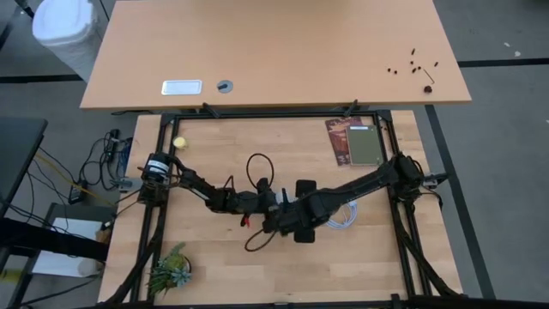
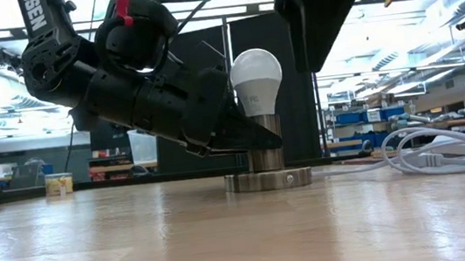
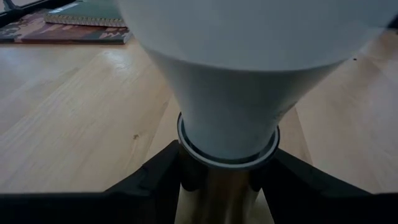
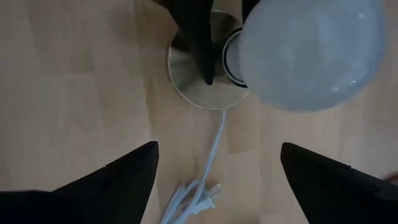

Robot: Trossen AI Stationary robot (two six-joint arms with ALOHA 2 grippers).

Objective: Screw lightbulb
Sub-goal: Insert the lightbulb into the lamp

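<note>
The lightbulb [image 2: 257,79] stands in the socket [image 2: 268,169], mid-frame; left gripper [image 2: 255,137] hugs the socket, right gripper [image 4: 214,171] hangs open, empty; next, twist

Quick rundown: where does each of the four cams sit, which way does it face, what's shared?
High: overhead, straight down; both arms meet mid-table.
Low: table height, looking level; lightbulb upright in socket, left gripper on the socket stem.
Left wrist: close behind the bulb's neck, own jaws around the brass stem.
Right wrist: above, looking down at bulb, white cable; right gripper open, empty.
All but the high view show bulb and socket.
</note>
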